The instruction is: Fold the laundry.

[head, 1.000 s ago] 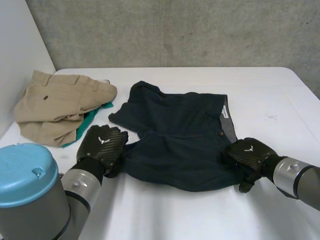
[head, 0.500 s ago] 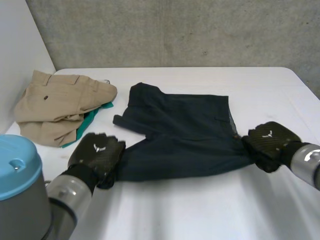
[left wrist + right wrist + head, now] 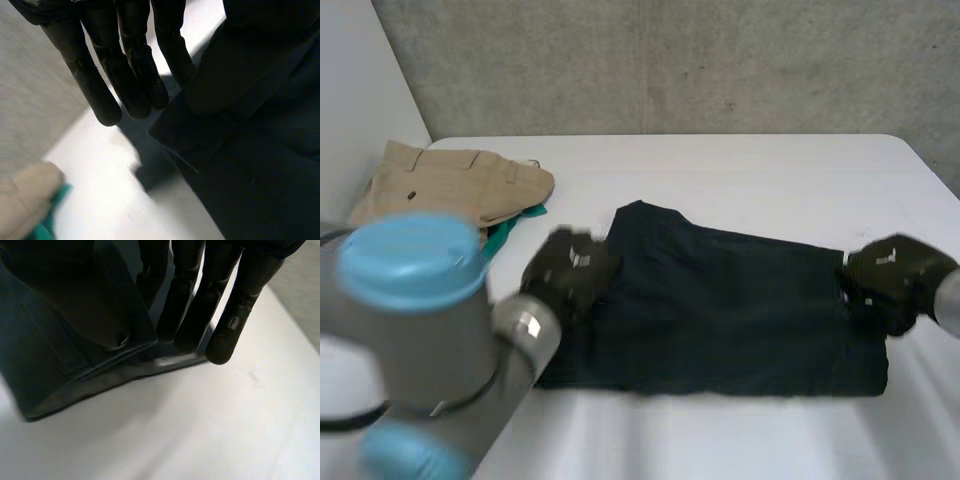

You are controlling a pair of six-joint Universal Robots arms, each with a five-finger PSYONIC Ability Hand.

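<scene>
Head view: my left hand (image 3: 565, 275) and right hand (image 3: 895, 282), each pinching the shorts (image 3: 740, 315), have just doubled them over, so the first fold looks made

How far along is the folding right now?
Done: the shorts look doubled over once, with layered edges at the right end. In hand: the left robot hand pinches one end and the right robot hand the other. Left: finishing these shorts, then the trousers and green cloth, heaped unfolded at the table's far left.

Head cam high behind, looks down – wrist cams close-up, all share shorts (image 3: 740, 310)
</scene>
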